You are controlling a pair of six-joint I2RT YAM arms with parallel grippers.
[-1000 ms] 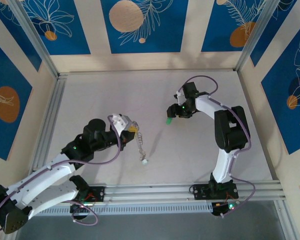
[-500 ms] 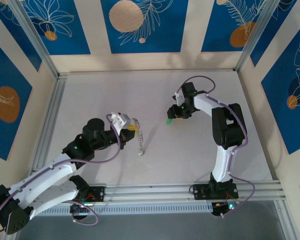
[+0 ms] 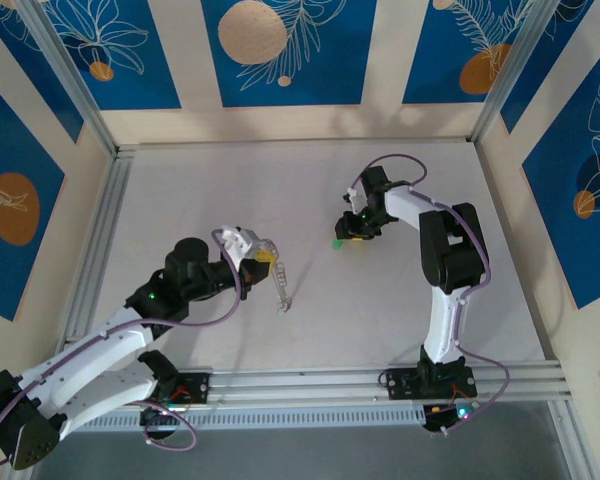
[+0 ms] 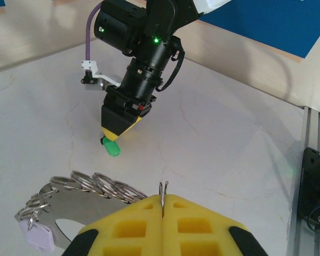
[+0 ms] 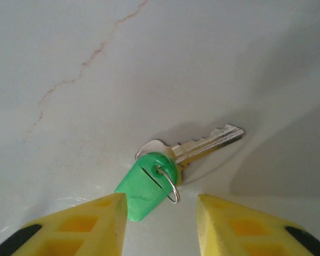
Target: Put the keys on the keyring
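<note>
right gripper [image 5: 161, 200]: fingers spread wide, straddling the key [image 5: 147, 188], nothing pinched yet.
key: flat on the table [image 5: 96, 64], green head nearest the fingers, silvery blade pointing away, a small wire loop through the head.
left gripper [image 4: 164, 198]: yellow fingers pressed together on the keyring [image 4: 163, 186], the thin ring standing on edge between them.
risk one: the key lies flat, so closing fingers could skate it sideways, or catch just the tip of the head and let it swivel.
risk two: only a sliver of ring pokes above the left fingers, and a hard nudge from the key could twist it loose.
risk three: the chain [image 4: 96, 182] and pale tag [image 4: 36, 234] drape just beside the ring and could snag.
in the way: the grippers sit well apart with bare table between them, so the path across looks open.
</note>
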